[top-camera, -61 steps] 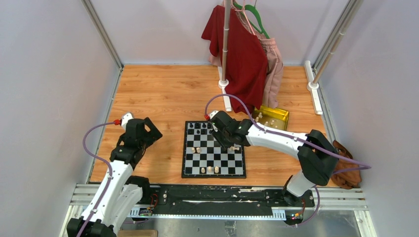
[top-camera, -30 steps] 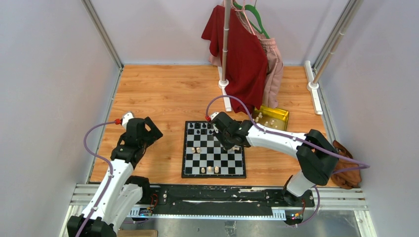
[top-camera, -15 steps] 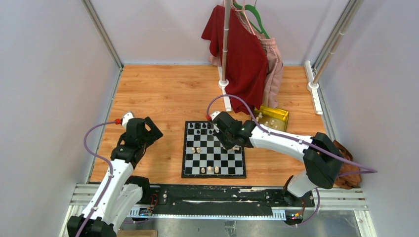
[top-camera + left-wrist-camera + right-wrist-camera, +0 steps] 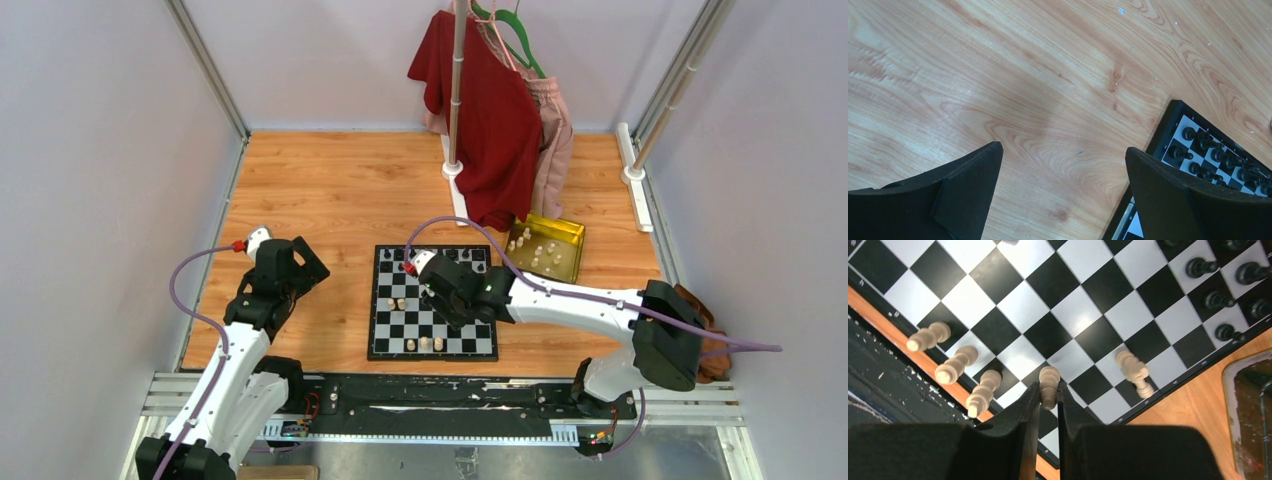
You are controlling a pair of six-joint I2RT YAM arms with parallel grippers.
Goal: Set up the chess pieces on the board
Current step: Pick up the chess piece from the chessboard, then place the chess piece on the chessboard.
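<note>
Open wooden table [image 4: 330,190] lies left of the board [image 4: 400,330]; right gripper [image 4: 1049,390] pinches a cream chessman [image 4: 1049,376], left gripper [image 4: 1062,150] gapes wide; gold tin [image 4: 560,222] holds cream pieces [image 4: 540,255].

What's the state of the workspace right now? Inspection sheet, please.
Surface: wooden table.
Job's things: chessboard; black pieces on its far rows; cream pieces scattered on it, three along the near edge; more in the yellow tin.
Clutter: unidentifiable brown object, right edge.
Hands: left hand open over wood; right hand shut on a cream piece over the chessboard.
Cables: purple cable on each arm.
Surroundings: clothes rack with red shirt and pink garment; grey walls.
</note>
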